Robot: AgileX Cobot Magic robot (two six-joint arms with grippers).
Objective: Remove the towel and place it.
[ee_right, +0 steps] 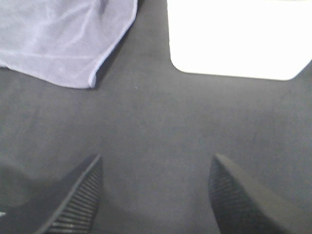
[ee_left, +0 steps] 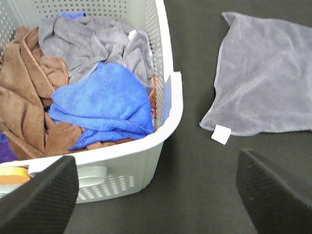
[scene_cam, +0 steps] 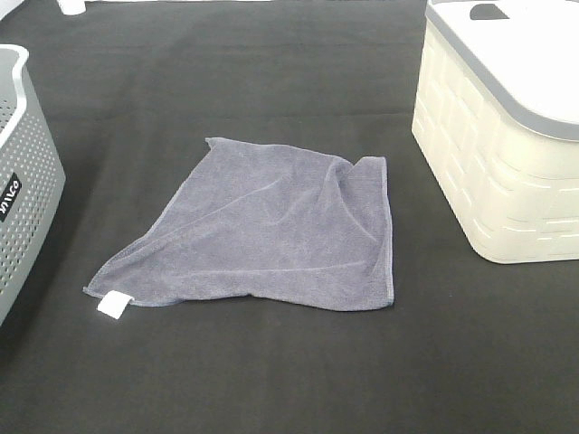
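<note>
**One towel flat on mat, both grippers empty**

Exterior high: towel (scene_cam: pixel 271 231) lies spread on the black mat (scene_cam: pixel 271 380), centre of view, white tag (scene_cam: pixel 114 305) at its 8 o'clock corner. Grey perforated basket (scene_cam: pixel 23 172) at 9 o'clock, cream lidded bin (scene_cam: pixel 493 154) at 2 o'clock, both well apart from it. No arms visible.

Left wrist: left gripper (ee_left: pixel 158 192) spread wide, grasping nothing, above the basket rim. Basket holds brown, blue and grey cloths (ee_left: pixel 97 97). Towel lies beside it on the mat.

Right wrist: right gripper (ee_right: pixel 156 195) parted, released, over bare mat. Towel corner and bin near.
</note>
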